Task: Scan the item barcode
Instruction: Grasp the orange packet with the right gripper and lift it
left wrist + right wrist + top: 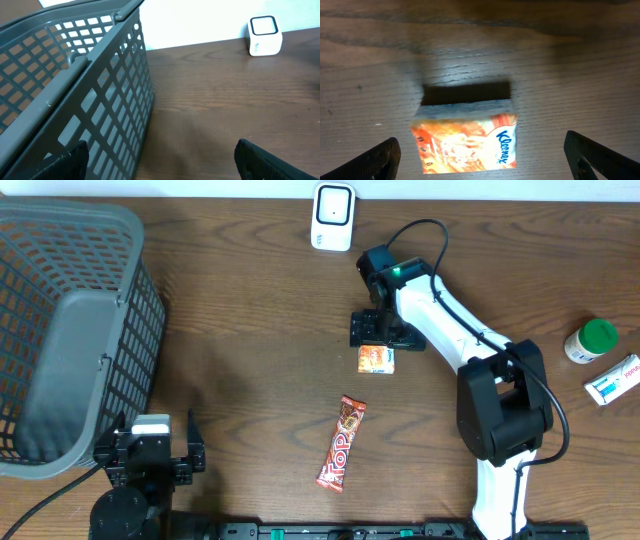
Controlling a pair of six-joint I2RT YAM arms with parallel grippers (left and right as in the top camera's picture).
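A small orange Kleenex tissue pack (465, 140) lies flat on the wooden table, between the wide-apart fingers of my right gripper (485, 162), which touch nothing. From overhead the pack (377, 359) sits just in front of the right gripper (379, 338). No barcode shows on the pack's upper face. The white scanner (333, 216) stands at the table's far edge, and it also shows in the left wrist view as a white scanner (263, 35). My left gripper (150, 450) rests open and empty at the near left, beside the basket.
A grey mesh basket (60, 330) fills the left side. A red candy bar (342, 442) lies near the middle front. At the right stand a green-capped bottle (590, 340) and a white and blue packet (612, 378).
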